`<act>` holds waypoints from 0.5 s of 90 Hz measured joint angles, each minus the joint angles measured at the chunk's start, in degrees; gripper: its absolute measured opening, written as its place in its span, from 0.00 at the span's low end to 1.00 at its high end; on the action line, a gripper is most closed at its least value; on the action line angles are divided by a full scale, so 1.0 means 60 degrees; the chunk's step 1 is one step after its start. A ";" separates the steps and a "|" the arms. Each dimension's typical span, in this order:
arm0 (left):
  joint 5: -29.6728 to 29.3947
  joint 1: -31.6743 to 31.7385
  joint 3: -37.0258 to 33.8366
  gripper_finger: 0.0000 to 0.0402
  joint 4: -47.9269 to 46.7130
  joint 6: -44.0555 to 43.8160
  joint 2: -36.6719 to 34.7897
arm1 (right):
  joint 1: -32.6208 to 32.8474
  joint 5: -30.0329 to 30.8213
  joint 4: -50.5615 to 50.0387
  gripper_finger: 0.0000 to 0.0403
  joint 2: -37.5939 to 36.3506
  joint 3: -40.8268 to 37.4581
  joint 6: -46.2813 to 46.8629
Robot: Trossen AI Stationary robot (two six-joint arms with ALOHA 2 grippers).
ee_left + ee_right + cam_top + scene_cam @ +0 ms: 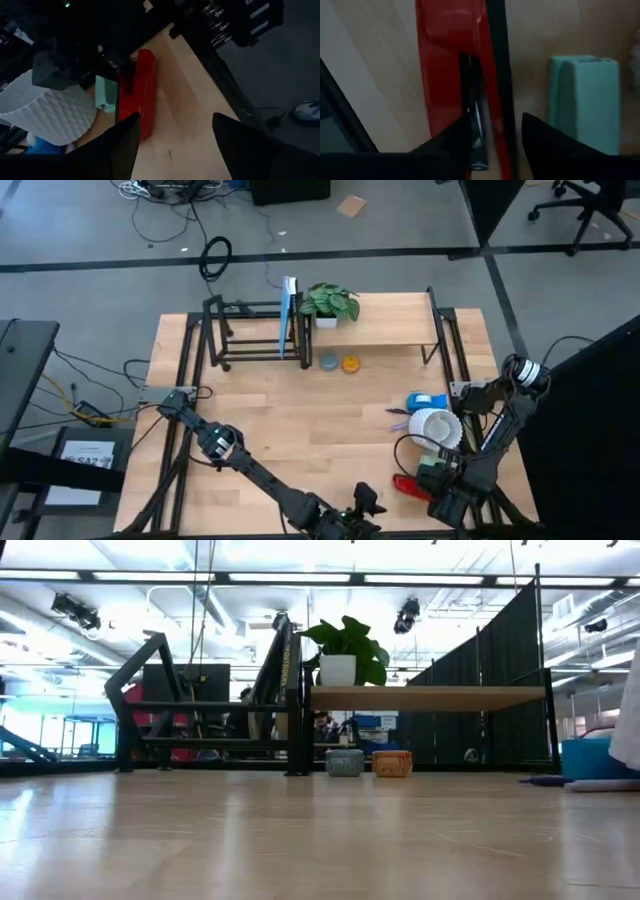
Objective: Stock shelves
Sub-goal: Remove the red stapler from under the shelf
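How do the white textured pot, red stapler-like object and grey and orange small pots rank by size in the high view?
1. White textured pot
2. Red stapler-like object, partly hidden by the right arm
3. Small grey pot and small orange pot: look alike

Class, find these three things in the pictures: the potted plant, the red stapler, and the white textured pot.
potted plant (340,668): low view, on its white pot.
red stapler (142,95): left wrist view, on its red body.
white textured pot (434,427): high view, on its top.
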 joint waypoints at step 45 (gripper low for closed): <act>-0.0011 0.0007 -0.0003 0.56 -0.0019 -0.0009 0.0000 | -0.0051 0.1058 -0.0789 0.42 -0.0037 0.0999 -0.1158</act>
